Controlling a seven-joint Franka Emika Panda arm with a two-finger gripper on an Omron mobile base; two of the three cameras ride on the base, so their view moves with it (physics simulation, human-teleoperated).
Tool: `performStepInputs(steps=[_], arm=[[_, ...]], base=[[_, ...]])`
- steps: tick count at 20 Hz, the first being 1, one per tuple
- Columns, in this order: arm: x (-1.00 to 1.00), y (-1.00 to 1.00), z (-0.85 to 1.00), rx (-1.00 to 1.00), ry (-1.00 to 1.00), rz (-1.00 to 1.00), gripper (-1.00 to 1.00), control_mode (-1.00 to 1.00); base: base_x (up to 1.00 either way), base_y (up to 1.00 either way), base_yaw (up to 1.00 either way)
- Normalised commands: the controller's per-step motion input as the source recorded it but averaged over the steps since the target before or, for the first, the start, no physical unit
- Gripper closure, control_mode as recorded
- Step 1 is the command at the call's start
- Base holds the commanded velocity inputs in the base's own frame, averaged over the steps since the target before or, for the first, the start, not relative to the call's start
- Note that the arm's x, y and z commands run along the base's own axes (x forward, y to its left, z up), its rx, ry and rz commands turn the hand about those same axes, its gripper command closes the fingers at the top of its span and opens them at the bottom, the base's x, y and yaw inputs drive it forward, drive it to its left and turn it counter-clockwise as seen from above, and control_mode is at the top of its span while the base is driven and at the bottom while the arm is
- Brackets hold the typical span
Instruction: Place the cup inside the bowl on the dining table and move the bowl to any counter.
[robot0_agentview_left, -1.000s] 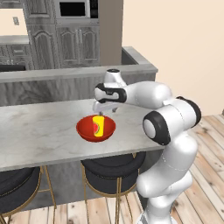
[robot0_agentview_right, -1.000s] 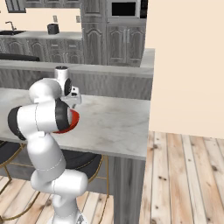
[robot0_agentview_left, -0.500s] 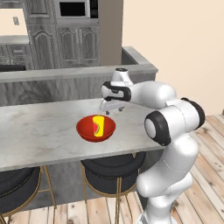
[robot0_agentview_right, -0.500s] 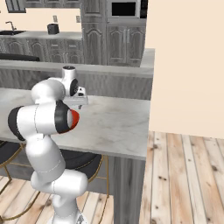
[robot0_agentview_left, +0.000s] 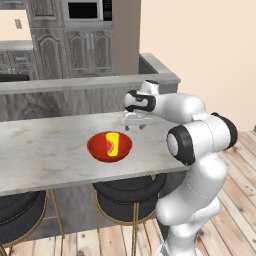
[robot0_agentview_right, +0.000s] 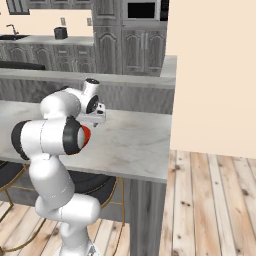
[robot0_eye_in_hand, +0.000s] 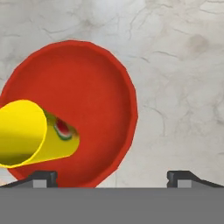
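Note:
The yellow cup (robot0_agentview_left: 114, 144) with its red patch stands inside the red bowl (robot0_agentview_left: 97, 148) on the marble dining table (robot0_agentview_left: 45, 150). My gripper (robot0_agentview_left: 136, 125) hangs open and empty just above the table, past the bowl's right rim. In the hand view the bowl (robot0_eye_in_hand: 87, 83) fills the left half, the cup (robot0_eye_in_hand: 39, 133) leans in it at the left, and my gripper (robot0_eye_in_hand: 111, 177) straddles the bowl's right edge with its jaws wide apart. In the right base view the arm hides most of the bowl (robot0_agentview_right: 86, 136); the gripper (robot0_agentview_right: 98, 121) sits just beyond it.
A raised grey ledge (robot0_agentview_left: 75, 82) runs behind the table. Dark round stools (robot0_agentview_left: 127, 187) stand under the table's near edge. The counter with a sink (robot0_agentview_right: 15, 37) and dark cabinets lies far back. The table ends at the right, beside a wood floor (robot0_agentview_right: 215, 200).
The gripper has drifted right, from over the bowl to beyond its right rim, staying open. The cup and bowl have not moved.

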Motion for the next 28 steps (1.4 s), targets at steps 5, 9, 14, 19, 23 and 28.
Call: performStepInputs(steps=[5, 9, 14, 19, 23, 28], arm=[[0.0, -0.16, -0.14, 0.23, 0.0, 0.0, -1.0, -1.0], [0.0, -0.13, -0.01, 0.16, 0.0, -0.03, -1.0, -1.0], [0.0, -0.02, 0.0, 0.06, 0.01, -0.09, -1.0, -1.0], [0.0, 0.0, 0.0, 0.0, 0.04, -0.15, -1.0, -1.0], [0.0, 0.0, -0.01, -0.01, 0.14, -0.17, -1.0, -1.0], [0.07, 0.0, -0.15, -0.03, 0.24, -0.16, -1.0, -1.0]], base=[[0.0, 0.0, 0.0], [0.0, 0.0, 0.0], [0.0, 0.0, 0.0], [0.0, 0.0, 0.0], [0.0, 0.0, 0.0], [0.0, 0.0, 0.0]])
